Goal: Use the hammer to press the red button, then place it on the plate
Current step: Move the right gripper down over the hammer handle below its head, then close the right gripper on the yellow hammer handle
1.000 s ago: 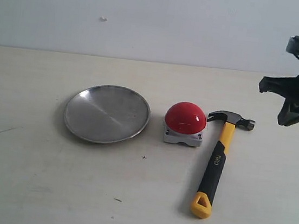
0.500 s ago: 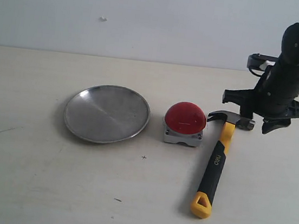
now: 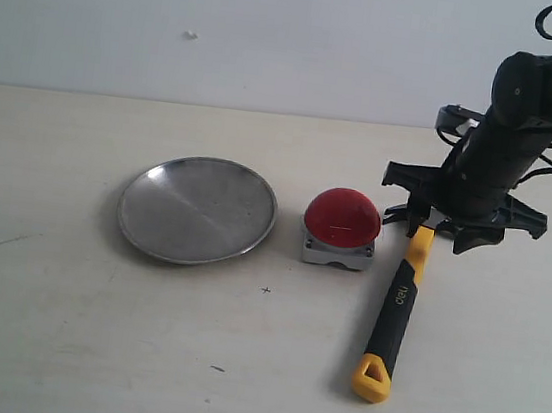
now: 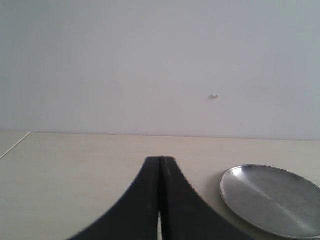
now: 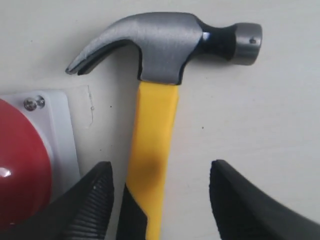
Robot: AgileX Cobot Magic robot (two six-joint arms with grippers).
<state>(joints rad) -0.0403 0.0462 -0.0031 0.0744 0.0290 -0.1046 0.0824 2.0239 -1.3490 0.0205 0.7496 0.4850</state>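
The hammer (image 3: 397, 302) lies flat on the table, dark head toward the back, yellow looped end toward the front. In the right wrist view its head (image 5: 165, 45) and yellow handle (image 5: 150, 150) show. My right gripper (image 3: 435, 226) (image 5: 160, 175) hangs open over the upper handle just below the head, one finger on each side, not touching. The red button (image 3: 342, 218) (image 5: 22, 165) sits on its grey base just left of the hammer. The silver plate (image 3: 197, 209) (image 4: 272, 197) lies left of the button. My left gripper (image 4: 160, 162) is shut on nothing, out of the exterior view.
A pale wall rises behind the light table (image 3: 90, 325). The right arm's dark body and cables (image 3: 540, 108) stand over the back right of the table. Small dark marks (image 3: 266, 290) dot the surface in front of the plate.
The right arm has swung in from the far right edge and come down over the hammer's head. Hammer, button and plate have not moved.
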